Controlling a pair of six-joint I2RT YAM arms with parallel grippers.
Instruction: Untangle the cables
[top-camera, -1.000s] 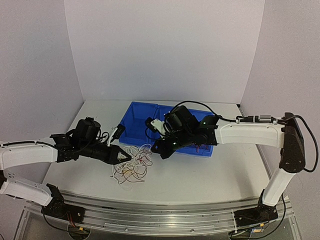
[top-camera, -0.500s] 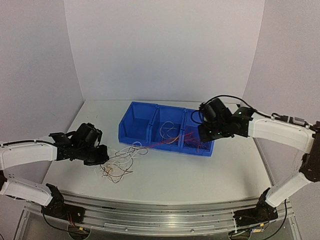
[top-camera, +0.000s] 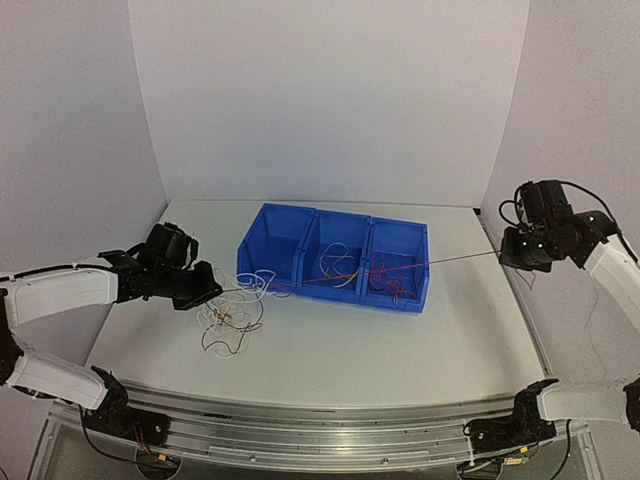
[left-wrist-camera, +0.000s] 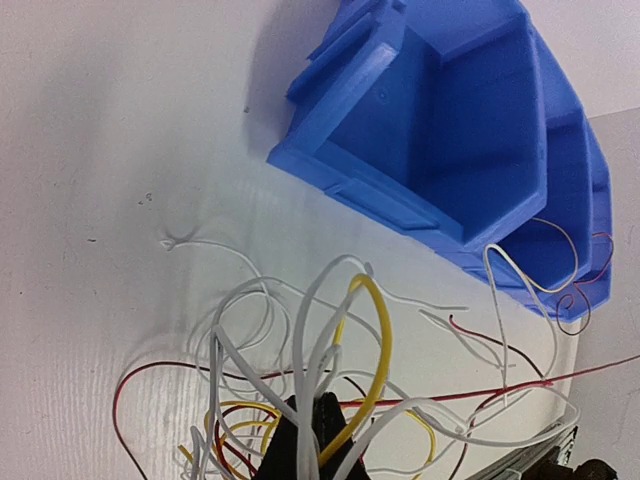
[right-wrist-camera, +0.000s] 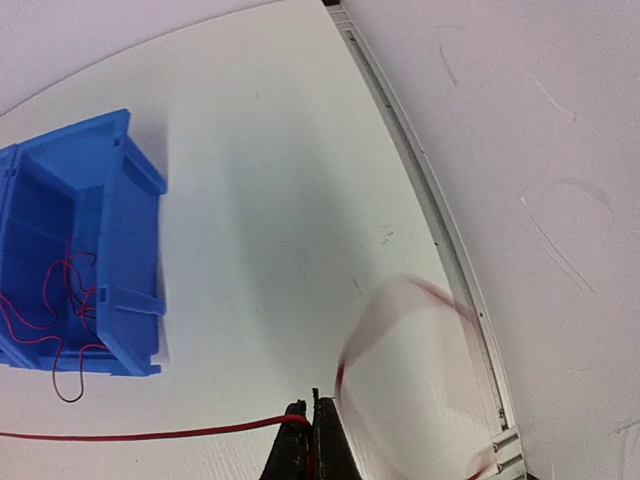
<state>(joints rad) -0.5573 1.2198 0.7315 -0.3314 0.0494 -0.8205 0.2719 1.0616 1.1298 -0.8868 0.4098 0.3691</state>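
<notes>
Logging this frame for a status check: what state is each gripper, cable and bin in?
blue bin: upright, wires in two compartments
cable tangle: knotted
red cable: taut over blue bin
left gripper: shut on cable tangle
right gripper: shut on red cable

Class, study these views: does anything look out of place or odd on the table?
Yes: a red cable runs taut across the blue bin, from the tangle at the left tool to the right tool.

left gripper (left-wrist-camera: 310, 432) tips pinched on tangle of white, yellow and red cables (left-wrist-camera: 300, 335) on white table (left-wrist-camera: 100, 150), one red wire (left-wrist-camera: 500, 380) running off right, blue bin (left-wrist-camera: 450, 130) just beyond.
</notes>
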